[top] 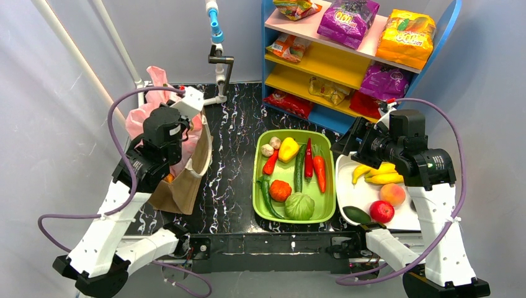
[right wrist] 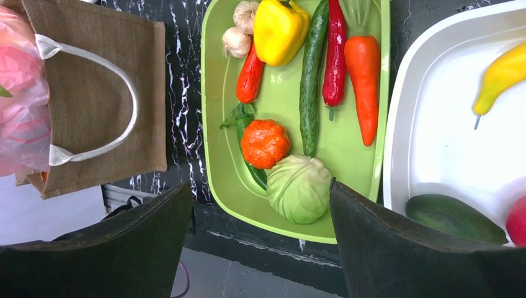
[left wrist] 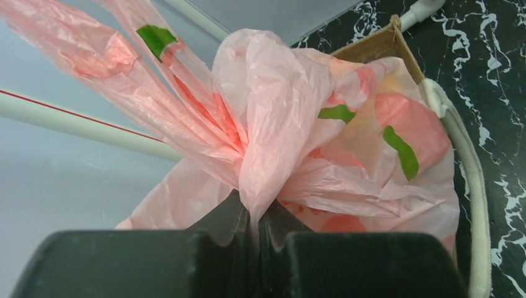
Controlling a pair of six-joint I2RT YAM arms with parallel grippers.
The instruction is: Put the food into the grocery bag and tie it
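One crinkly pink grocery bag (green-flecked) is pinched by left gripper; right gripper spread.

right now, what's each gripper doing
left gripper: shut on the pink grocery bag
right gripper: open, holding nothing

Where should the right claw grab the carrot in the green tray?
Take the carrot across its thick orange middle, coming straight down from above. It lies flat along the tray, with the red chili close on one side and the tray wall on the other, so the fit looks tight.
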